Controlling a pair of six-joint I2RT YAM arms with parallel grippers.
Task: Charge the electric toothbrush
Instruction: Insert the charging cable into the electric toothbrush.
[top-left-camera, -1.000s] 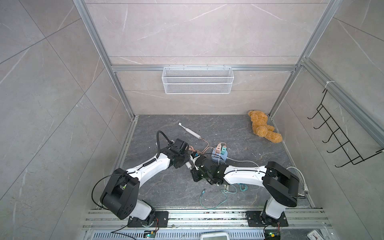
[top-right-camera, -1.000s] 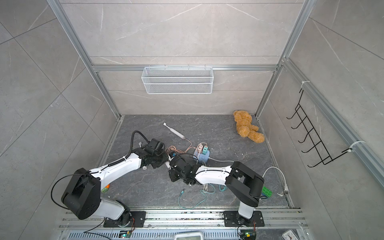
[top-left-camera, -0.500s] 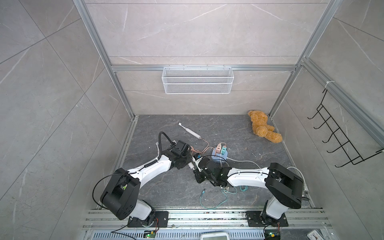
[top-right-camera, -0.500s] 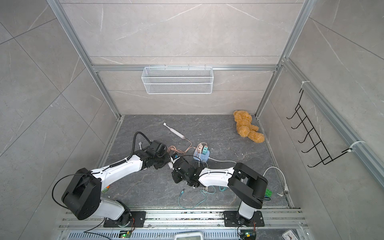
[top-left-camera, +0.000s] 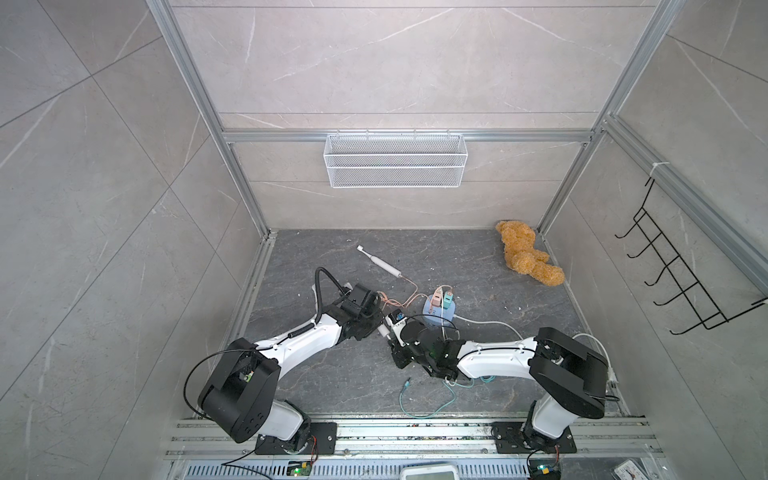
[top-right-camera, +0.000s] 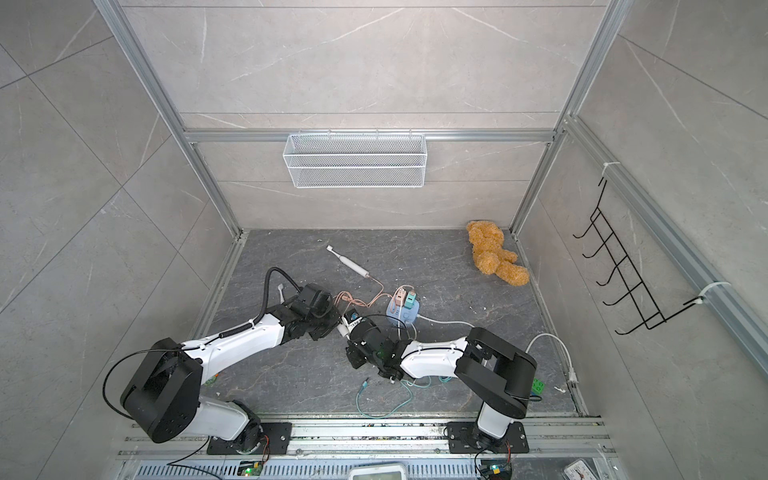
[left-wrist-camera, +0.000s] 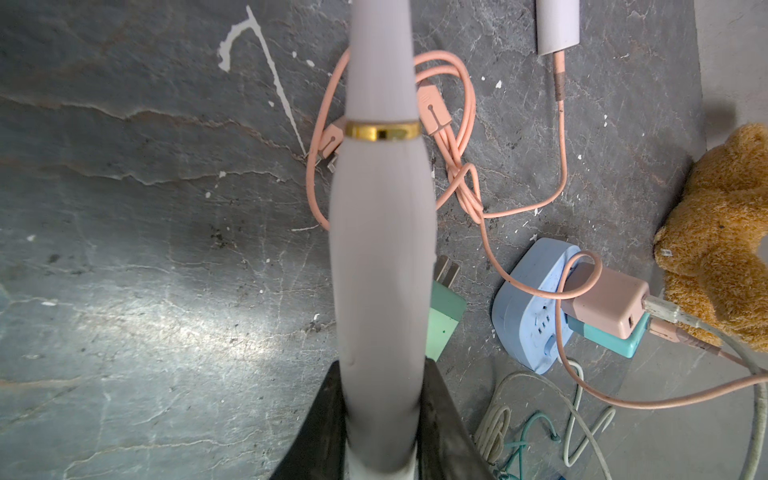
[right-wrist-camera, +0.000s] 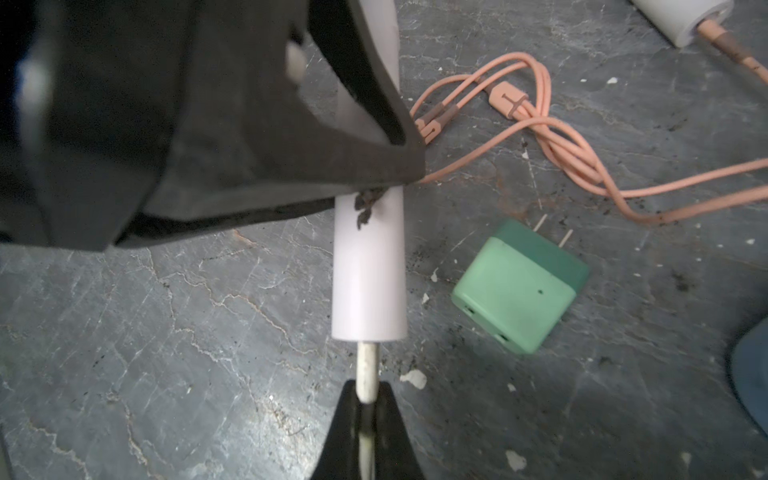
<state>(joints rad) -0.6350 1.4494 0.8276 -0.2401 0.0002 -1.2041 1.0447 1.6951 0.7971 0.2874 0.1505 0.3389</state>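
My left gripper (left-wrist-camera: 382, 374) is shut on a white electric toothbrush (left-wrist-camera: 382, 249) with a gold ring, gripping its handle above the floor. In the right wrist view the handle's flat base (right-wrist-camera: 368, 270) points at my right gripper (right-wrist-camera: 368, 395). That gripper is shut on a thin white cable plug (right-wrist-camera: 368, 370), whose tip meets the base. In both top views the left gripper (top-left-camera: 376, 322) (top-right-camera: 332, 322) and right gripper (top-left-camera: 392, 338) (top-right-camera: 351, 345) sit almost tip to tip at the floor's middle. The blue power strip (top-left-camera: 438, 311) (left-wrist-camera: 528, 307) lies just behind them.
A second toothbrush (top-left-camera: 379, 262) lies further back, joined by a pink cable (left-wrist-camera: 465, 166) to a teal charger (left-wrist-camera: 602, 303) in the strip. A loose green charger (right-wrist-camera: 519, 286) lies beside the held handle. Teal cable (top-left-camera: 419, 399), teddy bear (top-left-camera: 525, 257), wall basket (top-left-camera: 395, 160).
Both arms have shifted only slightly near the floor's middle. Both grips hold as before.
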